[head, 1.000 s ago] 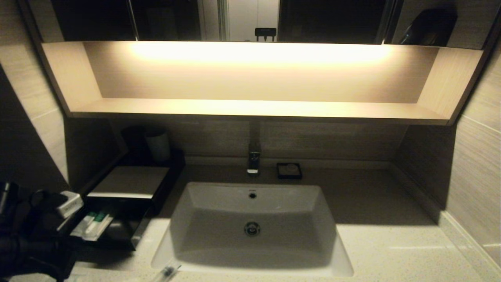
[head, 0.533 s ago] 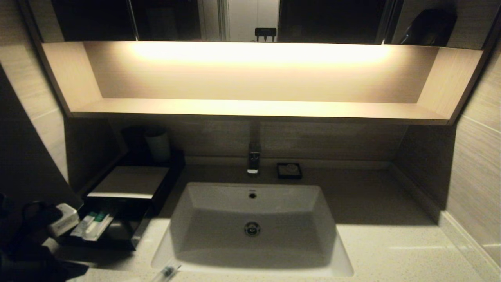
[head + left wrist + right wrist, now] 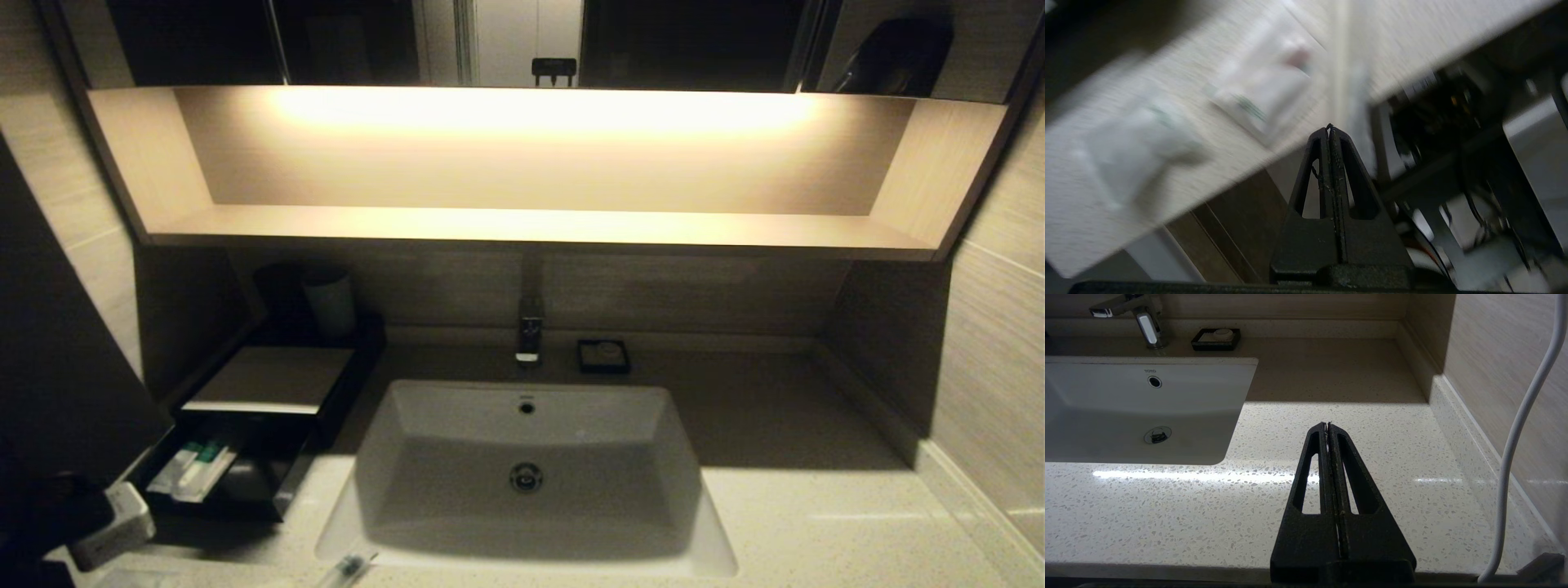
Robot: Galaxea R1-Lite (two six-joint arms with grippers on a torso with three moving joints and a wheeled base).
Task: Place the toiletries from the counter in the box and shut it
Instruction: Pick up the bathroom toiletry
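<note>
Pale speckled stone counter (image 3: 816, 523) runs under a lit wooden shelf (image 3: 531, 224), with a white rectangular basin (image 3: 526, 474) sunk into it; your toiletries are split between two places. Two small white tubes with green marks (image 3: 196, 467) lie in the pulled-out shallow drawer of the black rectangular box with the flat beige top panel (image 3: 269, 380), which sits left of the basin; a slim clear-wrapped stick (image 3: 347, 567) lies on the counter at the basin's near left corner; in your left wrist view, blurred white sachets with green marks (image 3: 1261, 94) lie on the counter near its edge. Your left gripper (image 3: 1329, 130) is low at the near left, off the counter's edge, its jaws pressed together on nothing; your right gripper (image 3: 1327, 425) hangs parked over the counter right of the basin, jaws likewise closed and empty. Behind the box stands a pale upright cup (image 3: 329, 304); a small black square dish (image 3: 603, 356) sits beside the chrome tap (image 3: 529, 331).
</note>
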